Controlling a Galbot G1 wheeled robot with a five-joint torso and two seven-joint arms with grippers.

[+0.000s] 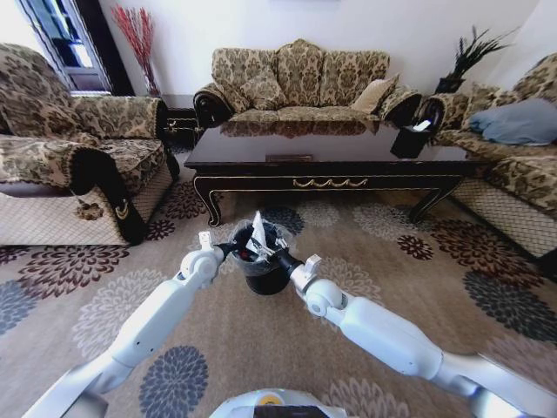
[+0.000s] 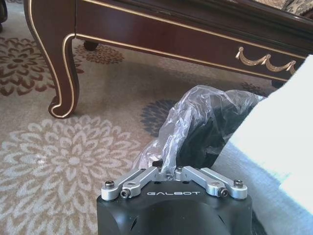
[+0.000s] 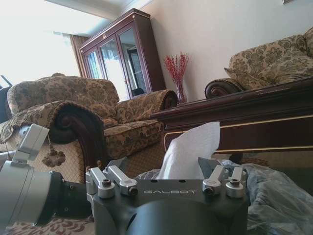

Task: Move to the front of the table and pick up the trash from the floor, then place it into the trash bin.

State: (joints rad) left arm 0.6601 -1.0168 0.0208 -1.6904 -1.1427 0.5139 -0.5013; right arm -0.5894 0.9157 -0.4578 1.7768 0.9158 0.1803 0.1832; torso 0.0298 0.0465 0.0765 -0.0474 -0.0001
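Crumpled white paper point(image 1: 258, 232) between the opening fingers of our right gripper point(image 1: 280, 259) over the trash bin point(image 1: 264, 277); left gripper point(image 1: 228, 250) pressed together on the liner point(image 2: 195, 117).

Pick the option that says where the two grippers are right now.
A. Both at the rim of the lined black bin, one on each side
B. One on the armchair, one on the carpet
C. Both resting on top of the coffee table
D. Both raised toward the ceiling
A: in the head view the left gripper and the right gripper meet at opposite sides of the trash bin, where white paper sticks up between them, in front of the table.
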